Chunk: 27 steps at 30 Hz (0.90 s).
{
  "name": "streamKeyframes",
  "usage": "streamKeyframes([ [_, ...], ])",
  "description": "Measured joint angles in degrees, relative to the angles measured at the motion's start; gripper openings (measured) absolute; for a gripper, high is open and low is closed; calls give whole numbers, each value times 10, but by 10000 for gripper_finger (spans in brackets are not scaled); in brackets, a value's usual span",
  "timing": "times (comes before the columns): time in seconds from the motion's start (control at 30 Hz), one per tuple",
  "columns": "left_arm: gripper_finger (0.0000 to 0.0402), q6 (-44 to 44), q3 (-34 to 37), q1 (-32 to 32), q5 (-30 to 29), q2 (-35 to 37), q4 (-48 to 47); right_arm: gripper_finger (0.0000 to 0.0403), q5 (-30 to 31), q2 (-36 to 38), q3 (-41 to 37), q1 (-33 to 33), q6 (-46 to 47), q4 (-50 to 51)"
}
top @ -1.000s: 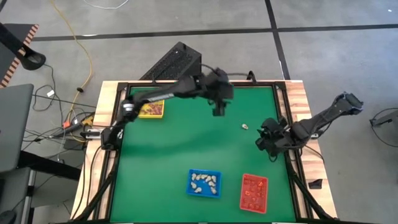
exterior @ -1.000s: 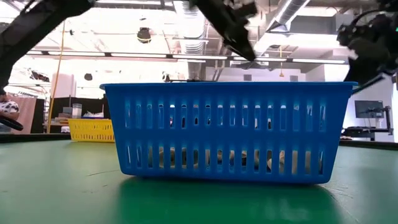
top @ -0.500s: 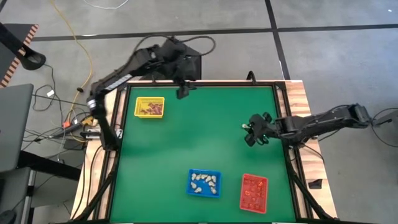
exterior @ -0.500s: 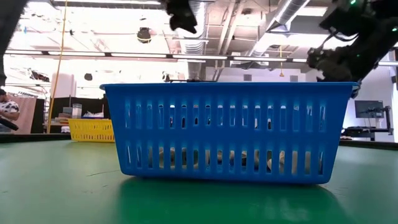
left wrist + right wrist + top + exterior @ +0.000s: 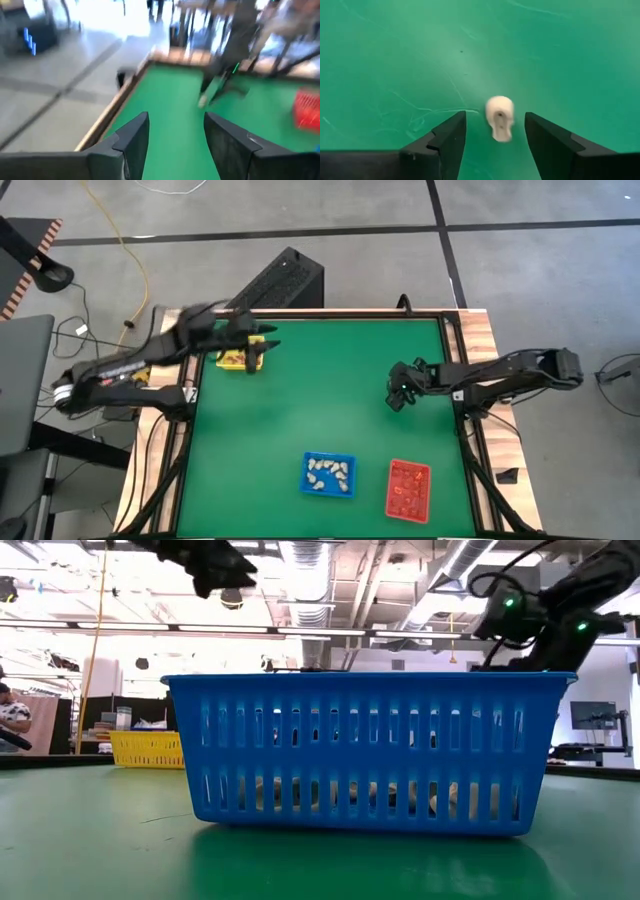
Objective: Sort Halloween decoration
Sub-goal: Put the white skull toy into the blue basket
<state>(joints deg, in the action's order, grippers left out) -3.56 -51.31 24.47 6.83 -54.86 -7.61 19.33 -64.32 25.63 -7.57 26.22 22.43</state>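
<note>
A small cream skull-shaped trinket of the Halloween decoration lies on the green mat. My right gripper is open and tilted down over it, one finger on each side and neither touching; in the high view this gripper hides the trinket. My left gripper is open and empty, held high over the yellow tray at the far left. The blue tray holds several cream pieces. The red tray holds orange-red ones.
The blue tray fills the low view and hides the mat behind it; the yellow tray shows past its left side. Black rails frame the mat, whose middle is bare. A person sits far off at the left.
My left gripper has swung from the far middle of the table toward its left edge and now hangs over the yellow tray. My right gripper has moved in from the right edge and down, ending over the cream trinket, which has stayed in place.
</note>
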Motion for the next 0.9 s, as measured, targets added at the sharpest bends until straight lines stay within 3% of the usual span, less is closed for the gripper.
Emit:
streamKeyframes([
  [0.17, 178, 38, 171, -27, 1, 104, 212, 227, -71, -43, 0, -50, -41, -60],
  [0.33, 178, 57, 274, -36, 2, 168, 300, 203, -91, -62, 0, -81, -43, -56],
  [0.5, 178, 54, 369, -39, 3, 231, 388, 148, -92, -60, 1, -87, -42, -35],
  [0.63, 178, 59, 426, -38, -10, 283, 456, 107, -113, -57, 4, -85, -43, -33],
  [0.77, 178, 58, 437, -38, -29, 325, 445, 107, -142, -51, 28, -63, -42, -26],
  [0.9, 178, 62, 436, -37, -1, 347, 441, 109, -164, -46, 76, -10, -33, -43],
])
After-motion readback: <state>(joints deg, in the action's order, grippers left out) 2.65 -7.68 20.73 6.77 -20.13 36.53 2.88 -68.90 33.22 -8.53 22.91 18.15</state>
